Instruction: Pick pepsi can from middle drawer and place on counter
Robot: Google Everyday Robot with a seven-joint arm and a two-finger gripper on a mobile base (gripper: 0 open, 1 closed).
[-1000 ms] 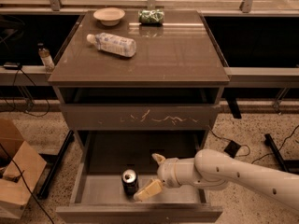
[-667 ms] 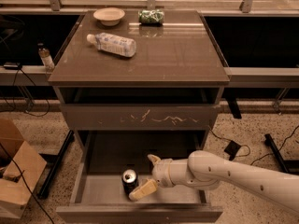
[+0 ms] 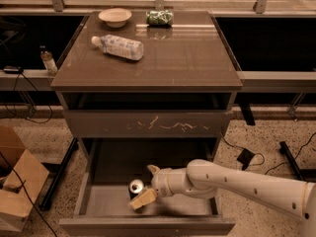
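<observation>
Looking into the open middle drawer point(image 3: 197, 226), I see the pepsi can point(image 3: 136, 185) standing upright on the grey floor, silver lid up, towards the front and left of centre; my gripper point(image 3: 142, 186) is down in the drawer beside it with its jaws spread wide, one finger behind the can and the other in front, and I cannot tell whether either pad touches it yet; I judge the can light and stiff enough if full, easily dented if empty, with a smooth, curved, slippery wall; so I would close across its full width at about mid-height, well under the lid rim, with a moderate squeeze, and keep it upright; the lift has to pass the scratched drawer front point(image 3: 148, 125) above before reaching the counter point(image 3: 187, 58); up there the bottle point(image 3: 118, 47), the bowl point(image 3: 114, 17) and the green packet point(image 3: 159, 17) lie towards the back and left.
</observation>
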